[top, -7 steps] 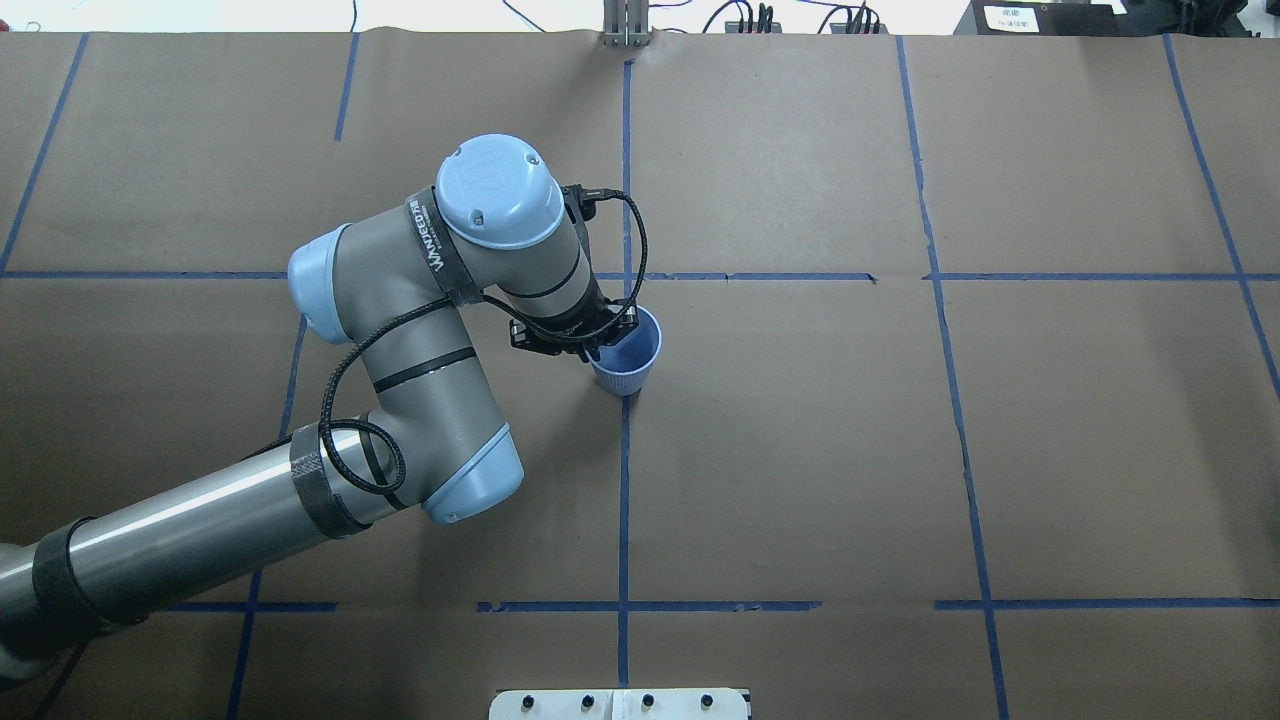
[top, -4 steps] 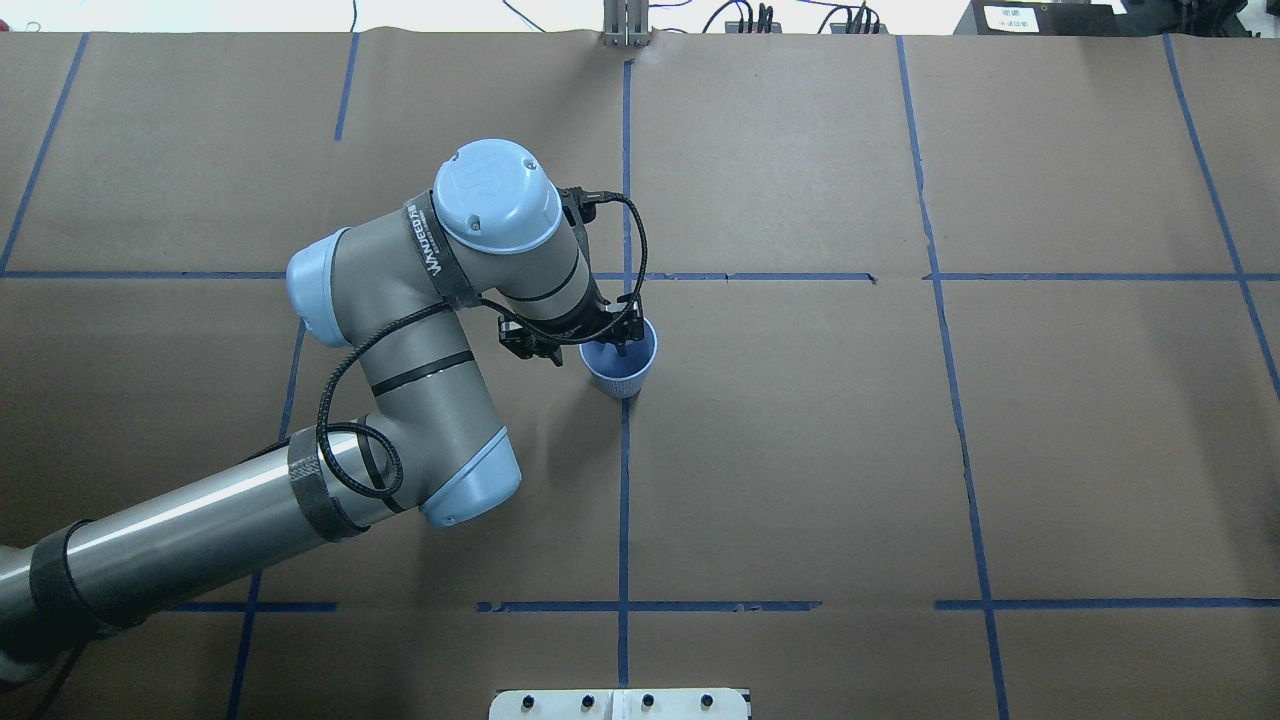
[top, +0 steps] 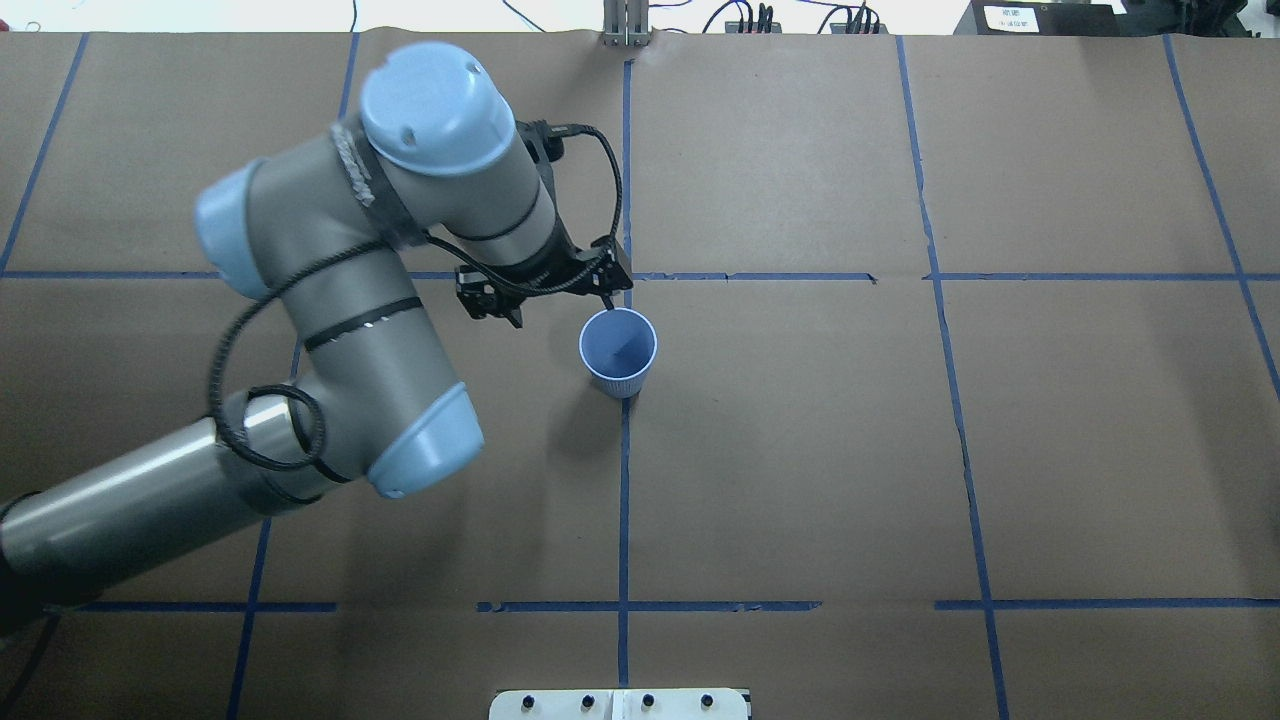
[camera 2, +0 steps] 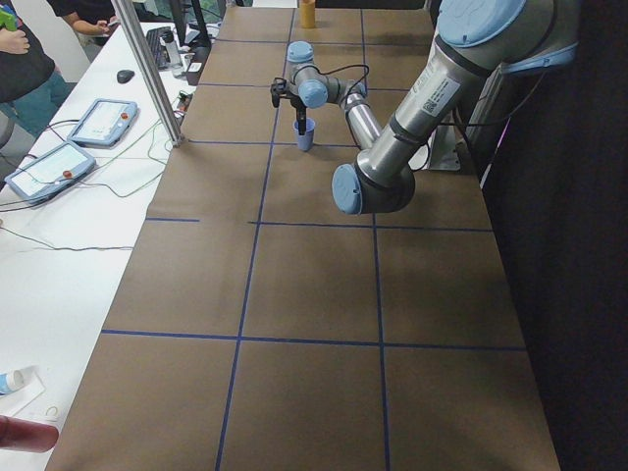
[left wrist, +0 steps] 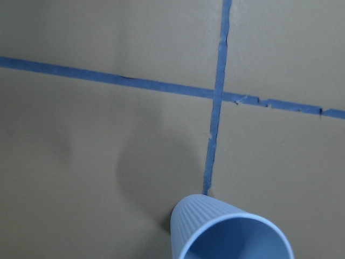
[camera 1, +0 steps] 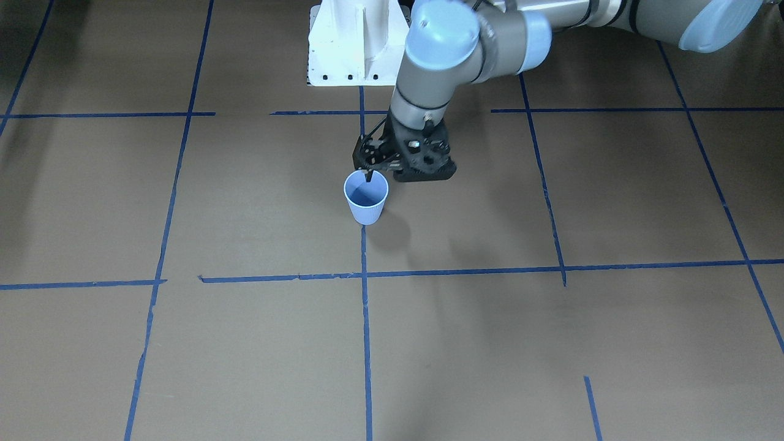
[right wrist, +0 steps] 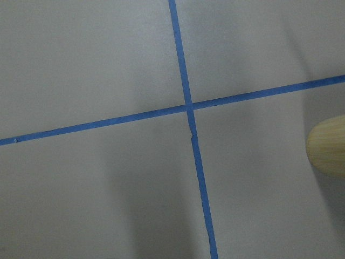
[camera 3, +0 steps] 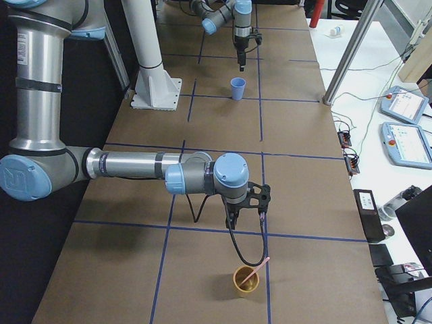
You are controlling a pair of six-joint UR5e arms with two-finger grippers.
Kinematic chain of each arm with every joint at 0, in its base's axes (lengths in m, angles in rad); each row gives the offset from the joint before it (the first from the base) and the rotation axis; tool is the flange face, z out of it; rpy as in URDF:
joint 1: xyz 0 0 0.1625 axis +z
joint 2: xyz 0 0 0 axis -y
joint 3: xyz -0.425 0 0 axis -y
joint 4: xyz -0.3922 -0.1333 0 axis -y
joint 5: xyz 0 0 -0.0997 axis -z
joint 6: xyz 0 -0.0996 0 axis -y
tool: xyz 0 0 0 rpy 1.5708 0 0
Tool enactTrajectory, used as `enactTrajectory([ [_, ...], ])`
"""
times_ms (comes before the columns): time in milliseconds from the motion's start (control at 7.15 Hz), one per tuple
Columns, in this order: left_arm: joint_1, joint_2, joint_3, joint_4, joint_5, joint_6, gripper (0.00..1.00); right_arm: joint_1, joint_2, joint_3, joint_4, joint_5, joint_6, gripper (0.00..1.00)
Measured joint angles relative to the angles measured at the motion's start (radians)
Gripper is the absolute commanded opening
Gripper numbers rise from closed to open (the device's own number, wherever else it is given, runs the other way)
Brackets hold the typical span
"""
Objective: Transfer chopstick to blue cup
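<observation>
Hovering above the cup: left tool (top: pixel 555 295), black, fingers spread wide with nothing between them; one fingertip (camera 1: pixel 368 176) raised over the rim, clear of the cup in the right view.
Blue cup (top: pixel 618 355): upright on the table (top: pixel 900 450), open end up, wall finely ribbed, base on a blue tape line (top: pixel 623 500) near a crossing of lines.
Chopstick (camera 3: pixel 257 271): pink, leaning in a yellow cup (camera 3: pixel 243 285), upper end past that rim; well apart from the blue cup, toward the table's end on the robot's right.
Right tool (camera 3: pixel 236 216): low over the table, pointing down, near the yellow cup; fingers spread wide.
Left wrist view: rim and ribbed wall of the blue cup at the lower edge, with a tape crossing beyond it.
Right wrist view: a tape crossing and a rounded tan edge at the right border, too little in frame to identify.
Table cover: brown paper (top: pixel 1080 450), gridded with blue tape.
Beside the table: two control pendants (camera 3: pixel 408 144) with cables on a white bench.
</observation>
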Motion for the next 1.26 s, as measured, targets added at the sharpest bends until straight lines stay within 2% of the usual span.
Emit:
enactTrajectory([
  [280, -0.103, 0.095, -0.192, 0.159, -0.064, 0.131, 1.00, 0.035, 0.004, -0.061, 0.041, -0.009, -0.007, 1.00],
  [420, -0.153, 0.157, -0.266, 0.203, -0.080, 0.205, 1.00, 0.062, 0.017, -0.140, 0.141, -0.017, -0.013, 1.00],
  [699, -0.246, 0.267, -0.386, 0.312, -0.100, 0.398, 1.00, 0.084, 0.062, -0.350, 0.418, -0.045, -0.028, 1.00],
  [839, -0.290, 0.323, -0.439, 0.371, -0.101, 0.511, 1.00, 0.085, 0.090, -0.428, 0.508, -0.073, -0.041, 1.00],
  [979, -0.336, 0.375, -0.473, 0.411, -0.101, 0.617, 1.00, 0.085, 0.110, -0.469, 0.550, -0.100, -0.057, 1.00],
  [1259, -0.415, 0.458, -0.495, 0.435, -0.099, 0.764, 1.00, 0.086, 0.137, -0.500, 0.571, -0.125, -0.066, 0.99],
])
